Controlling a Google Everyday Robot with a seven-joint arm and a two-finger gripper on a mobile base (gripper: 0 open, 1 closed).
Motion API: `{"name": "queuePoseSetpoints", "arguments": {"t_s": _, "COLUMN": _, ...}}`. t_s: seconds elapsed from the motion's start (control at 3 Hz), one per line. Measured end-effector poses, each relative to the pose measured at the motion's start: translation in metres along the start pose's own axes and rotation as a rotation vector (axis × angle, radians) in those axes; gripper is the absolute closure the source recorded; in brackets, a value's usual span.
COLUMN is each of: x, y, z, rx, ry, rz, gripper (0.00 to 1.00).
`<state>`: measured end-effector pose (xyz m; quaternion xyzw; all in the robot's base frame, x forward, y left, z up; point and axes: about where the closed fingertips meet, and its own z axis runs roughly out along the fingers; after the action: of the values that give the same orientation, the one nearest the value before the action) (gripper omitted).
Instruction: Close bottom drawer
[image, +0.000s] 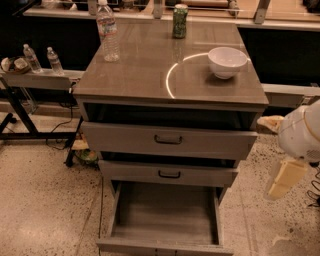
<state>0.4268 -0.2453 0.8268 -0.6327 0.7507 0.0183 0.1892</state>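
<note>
Bottom drawer (165, 215) lower centre of frame, pulled fully out. Gripper (284, 177) at right edge, well apart from it; fully open. Rec: contact front panel ctr, push straight in, avoid skew.

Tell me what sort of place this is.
Likely a robot test lab: speckled floor with loose cables, a side table of water bottles, a lone cabinet with its bottom drawer open. The gripper hangs at the right edge.
</note>
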Motion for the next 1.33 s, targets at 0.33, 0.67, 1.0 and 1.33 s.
{"name": "queuePoseSetpoints", "arguments": {"t_s": 0.33, "x": 0.012, "y": 0.02, "z": 0.06, "rx": -0.056, "ry": -0.04, "rz": -0.025, "gripper": 0.0}}
{"name": "queuePoseSetpoints", "arguments": {"t_s": 0.67, "x": 0.01, "y": 0.039, "z": 0.121, "rx": -0.097, "ry": -0.071, "rz": -0.013, "gripper": 0.0}}
{"name": "queuePoseSetpoints", "arguments": {"t_s": 1.0, "x": 0.01, "y": 0.039, "z": 0.121, "rx": -0.097, "ry": -0.071, "rz": -0.013, "gripper": 0.0}}
{"name": "queuePoseSetpoints", "arguments": {"t_s": 1.33, "x": 0.01, "y": 0.044, "z": 0.137, "rx": -0.092, "ry": -0.082, "rz": -0.005, "gripper": 0.0}}
